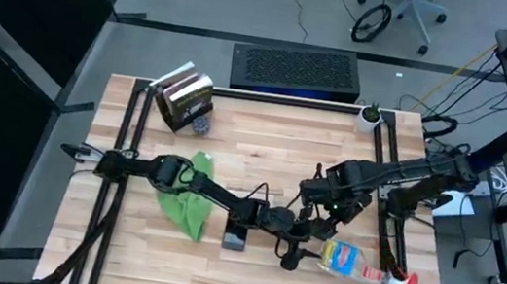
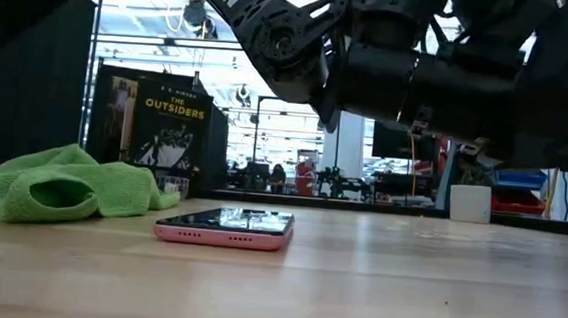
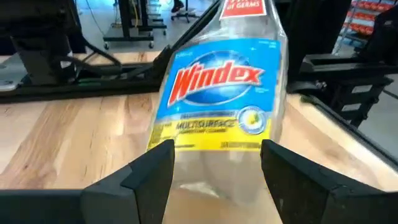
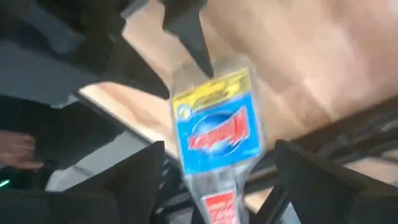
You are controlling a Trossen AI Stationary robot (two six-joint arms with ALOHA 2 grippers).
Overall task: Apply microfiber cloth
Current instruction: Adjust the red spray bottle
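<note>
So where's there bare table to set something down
Bare wood: the wide strip between the books and the white cup, and the near-left corner below the cloth. Crowded: the middle-right, where both grippers, left and right, meet by the phone and spray bottle.

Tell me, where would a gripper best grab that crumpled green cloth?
Probably from above, pinching a raised fold of the microfiber cloth. It lies bunched on the table, so its ridges stand up while the flat edges hug the wood. The high hump in the low view offers the fingers the most fabric.
</note>
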